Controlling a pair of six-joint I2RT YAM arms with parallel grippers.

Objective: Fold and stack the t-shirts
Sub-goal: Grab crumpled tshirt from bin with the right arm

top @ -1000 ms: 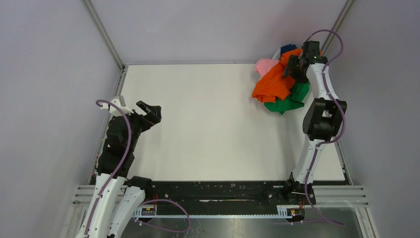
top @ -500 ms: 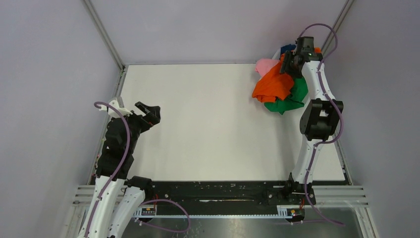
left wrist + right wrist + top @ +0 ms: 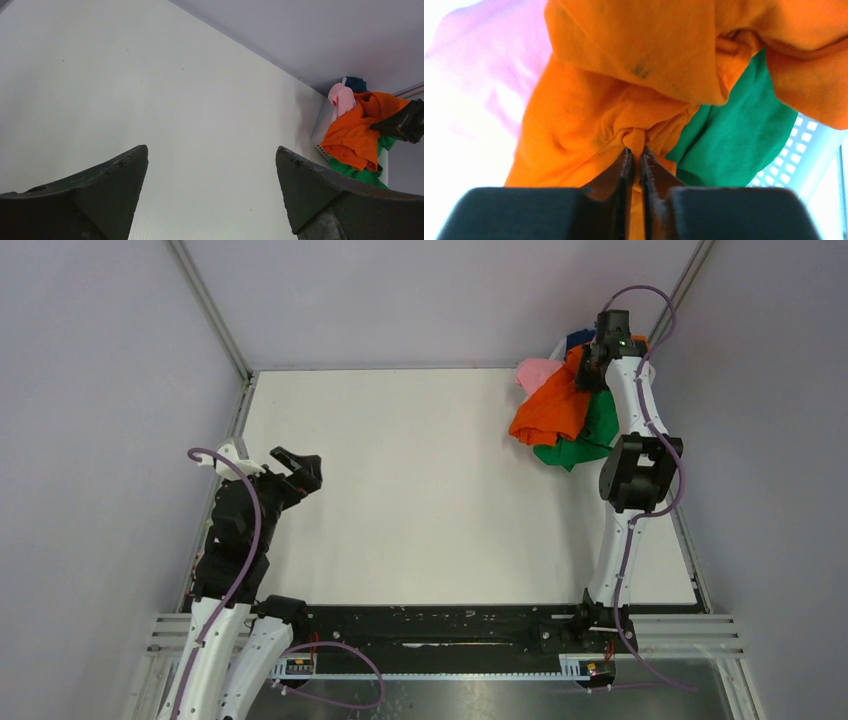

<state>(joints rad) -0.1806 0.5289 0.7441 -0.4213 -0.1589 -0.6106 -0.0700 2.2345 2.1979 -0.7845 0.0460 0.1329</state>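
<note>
The t-shirts lie heaped at the table's far right corner: an orange t-shirt on top, a green t-shirt under it, a pink t-shirt at the left and a dark blue t-shirt behind. My right gripper reaches into the heap. In the right wrist view it is shut on a bunched fold of the orange t-shirt, with the green t-shirt beside it. My left gripper hovers open over the table's left side, its fingers wide apart with nothing between them.
A white plastic basket holds the heap; its lattice wall shows beside the green cloth. Grey walls and a metal frame post enclose the white table. The arms' bases stand on the black rail at the near edge.
My right gripper has moved farther back into the heap and closed on the orange t-shirt. The left arm has barely moved.
</note>
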